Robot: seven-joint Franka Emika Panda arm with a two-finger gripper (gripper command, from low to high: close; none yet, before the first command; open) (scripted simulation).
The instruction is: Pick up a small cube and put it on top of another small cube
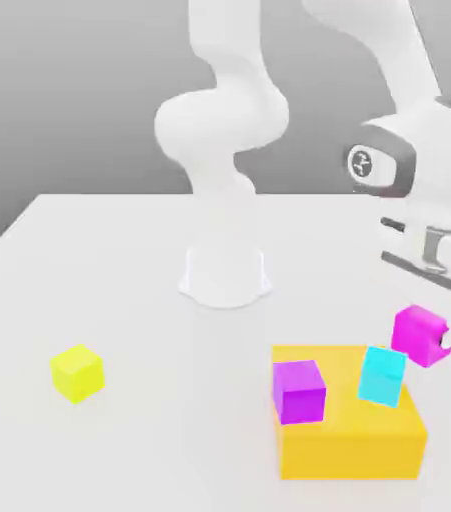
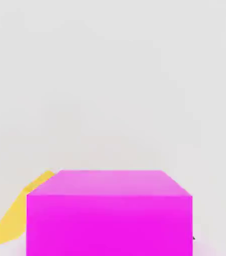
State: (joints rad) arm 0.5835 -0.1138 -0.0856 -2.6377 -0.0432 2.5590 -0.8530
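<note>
With jaws closed on the pink cube clear of the worktop, carry step in hand; next: centre above cyan cube, lower, release.

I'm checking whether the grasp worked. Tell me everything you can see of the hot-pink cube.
The hot-pink cube is a small, plain, matte-looking block of uniform magenta, about the size of the purple and cyan cubes nearby. In the exterior view it is off the table, slightly tilted, held under the white hand, beside the big yellow block's far right corner and touching neither the block nor the cyan cube. In the hand view it sits close up, with a bit of yellow behind it.
</note>
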